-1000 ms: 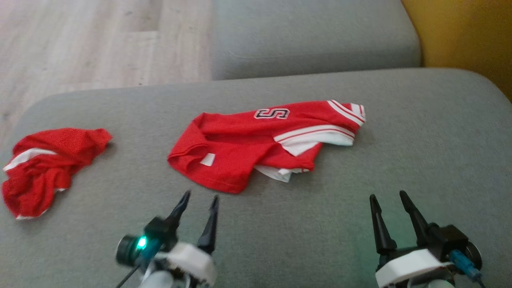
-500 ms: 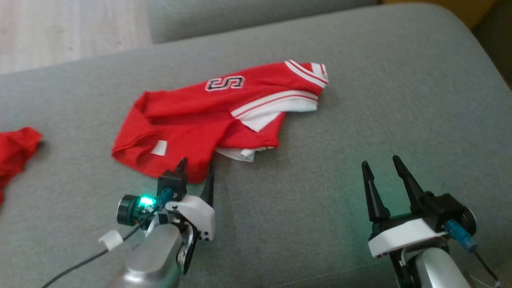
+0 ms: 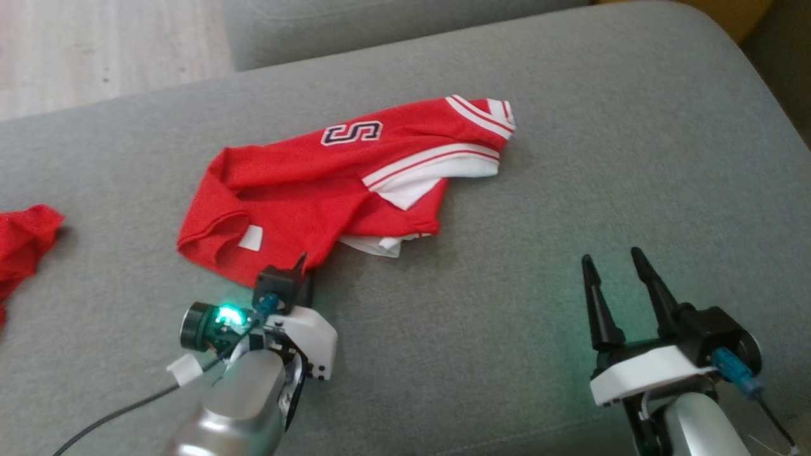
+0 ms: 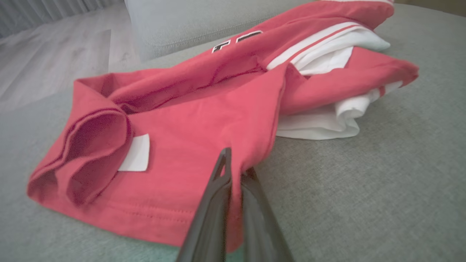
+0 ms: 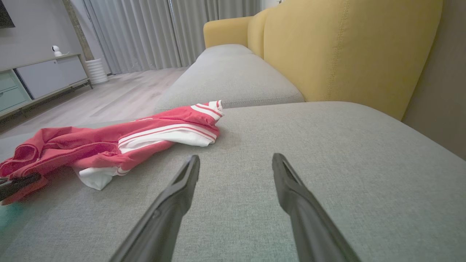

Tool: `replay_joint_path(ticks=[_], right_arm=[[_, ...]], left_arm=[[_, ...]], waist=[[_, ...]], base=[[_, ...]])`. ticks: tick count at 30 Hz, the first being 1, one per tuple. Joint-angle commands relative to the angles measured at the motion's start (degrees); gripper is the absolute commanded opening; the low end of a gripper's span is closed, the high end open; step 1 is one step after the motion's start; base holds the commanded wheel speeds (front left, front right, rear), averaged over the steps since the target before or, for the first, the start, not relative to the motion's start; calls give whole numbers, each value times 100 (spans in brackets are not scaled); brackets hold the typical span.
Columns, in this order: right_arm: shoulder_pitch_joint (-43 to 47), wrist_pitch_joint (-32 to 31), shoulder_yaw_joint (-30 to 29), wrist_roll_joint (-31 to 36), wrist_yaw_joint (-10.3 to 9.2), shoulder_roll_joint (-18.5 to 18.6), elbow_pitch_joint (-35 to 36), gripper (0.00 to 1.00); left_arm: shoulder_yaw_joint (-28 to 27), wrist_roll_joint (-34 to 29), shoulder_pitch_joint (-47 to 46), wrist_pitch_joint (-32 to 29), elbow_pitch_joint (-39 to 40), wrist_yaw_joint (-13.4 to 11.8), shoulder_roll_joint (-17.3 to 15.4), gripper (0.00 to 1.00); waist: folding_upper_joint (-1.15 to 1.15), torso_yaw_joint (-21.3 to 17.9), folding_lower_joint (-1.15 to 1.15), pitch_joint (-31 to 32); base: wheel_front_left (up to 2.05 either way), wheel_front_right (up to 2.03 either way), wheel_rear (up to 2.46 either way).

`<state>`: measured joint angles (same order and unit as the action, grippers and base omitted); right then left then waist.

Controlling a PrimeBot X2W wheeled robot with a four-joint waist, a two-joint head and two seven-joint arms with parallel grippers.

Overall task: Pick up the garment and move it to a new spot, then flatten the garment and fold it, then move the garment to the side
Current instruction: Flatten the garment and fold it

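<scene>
1. Garment (image 3: 342, 183), red with white stripes, lies crumpled on the grey cushion (image 3: 570, 158).
2. Left gripper (image 4: 235, 171) pinches its near hem; right gripper (image 3: 611, 254) hovers spread, well apart.
3. Another red cloth (image 3: 22, 240) lies far left; yellow backrest (image 5: 346, 47) stands beyond.

Open grey cushion (image 3: 570, 190) right of the garment (image 3: 298, 190); yellow backrest (image 5: 346, 47) beyond
</scene>
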<state>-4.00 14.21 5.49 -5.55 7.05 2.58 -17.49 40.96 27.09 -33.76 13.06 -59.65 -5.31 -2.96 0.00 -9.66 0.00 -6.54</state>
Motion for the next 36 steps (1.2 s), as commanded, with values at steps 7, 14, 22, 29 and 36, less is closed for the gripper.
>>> replay_joint_path(ticks=[7,14,22,29,36], right_arm=[[138,76,6,-34,44,30,137,100],[323,78,13,-90,44,30,130,100],[343,78,81,-72,44,30,143,100],[347,78,47,-29,44,30,118,100],[368,78,-43,-20,44,30,70,100]], left_arm=[[-8,-282,147,178,428,-101,-499,0],[-228,-177,826,189,1061,-288,-1197,0],[-425,55,1431,16,1352,-512,-1677,0],[-477,220,1699,-20,1479,-548,-1673,79],[-568,333,1798,86,1794,-568,-1586,100]], waist=[[0,470,0,373],[0,696,0,593],[0,649,0,585],[0,583,0,585],[0,640,0,698]], base=[[0,0,0],[0,0,0],[0,0,0],[0,0,0],[0,0,0]])
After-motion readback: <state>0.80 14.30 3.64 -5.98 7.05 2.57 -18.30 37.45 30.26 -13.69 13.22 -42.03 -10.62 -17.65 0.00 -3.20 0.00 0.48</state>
